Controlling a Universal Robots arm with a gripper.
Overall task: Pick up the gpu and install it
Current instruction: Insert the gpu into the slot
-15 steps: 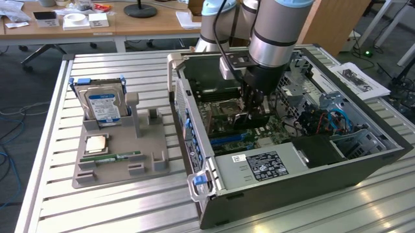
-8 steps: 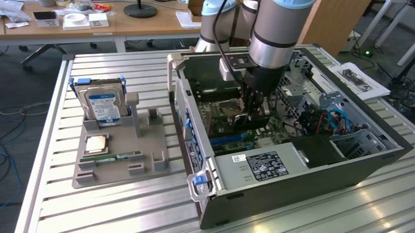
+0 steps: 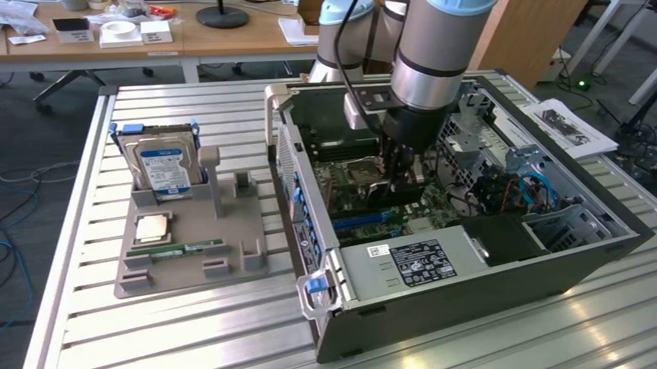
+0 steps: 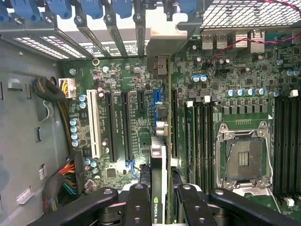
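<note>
My tool (image 4: 162,195) is matt black, its links dotted with bright metal screws. The gpu (image 4: 159,160) in it shows a dark board edge and a dull silver metal bracket. The motherboard (image 4: 127,117) is glossy green laminate with shiny black and white plastic slots. The case (image 4: 19,141) is bare grey sheet metal with smooth blue plastic clips (image 4: 61,9). The desk (image 3: 205,323) is ribbed brushed aluminium, and the parts holder (image 3: 180,265) on it is matt grey plastic.
</note>
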